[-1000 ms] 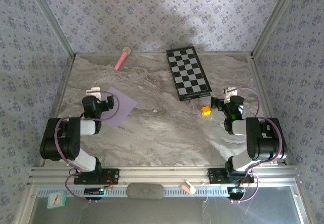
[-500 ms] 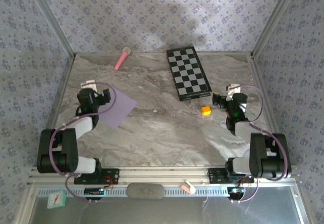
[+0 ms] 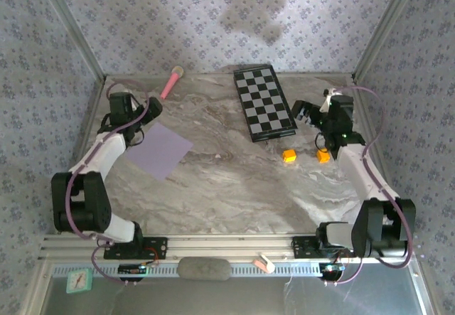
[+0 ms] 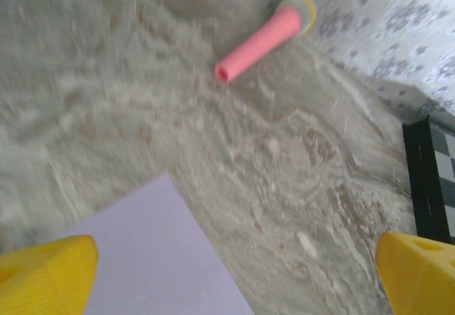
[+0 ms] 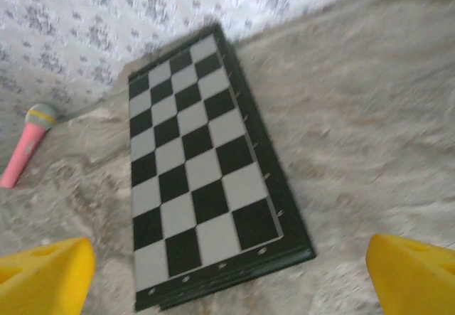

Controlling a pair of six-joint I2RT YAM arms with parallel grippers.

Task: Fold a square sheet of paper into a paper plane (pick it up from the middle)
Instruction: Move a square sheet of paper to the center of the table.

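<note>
**op:** where's the paper?

**eng:** Your square sheet of paper (image 3: 158, 151) lies flat on the surface (image 3: 227, 194), at 9 o'clock from the surface's middle in the top view. It is unfolded, with one corner pointing to 12. No crease that I can see.

**op:** and the left jaws vs it?

**eng:** Your left jaws are spread wide, with nothing pinched. In the top view your left arm (image 3: 106, 148) reaches out along the left side. The jaws sit just off the sheet's far corner, and the sheet's middle is at about 5 o'clock from them. In the left wrist view the yellow fingertips (image 4: 46, 272) sit in the two lower corners. The sheet comes in from the bottom edge between them, corner up. It meets the left tip in the picture, and the right tip is well apart from it, over bare surface. I can't tell how high the jaws are above the paper.

**op:** right side?

**eng:** Your right jaws are spread too and hold nothing. They are at 2 o'clock from the surface's middle, near the near right corner of the checkered board (image 3: 264, 102) and well apart from the sheet. In the right wrist view the board lies ahead between the tips.

**op:** anything else around?

**eng:** One orange block (image 3: 288, 155) is at 7 o'clock from your right jaws, and a second orange block (image 3: 323, 156) is at 5. The pink stick (image 3: 171, 82) lies at 1 o'clock from your left jaws, apart from the sheet.
</note>
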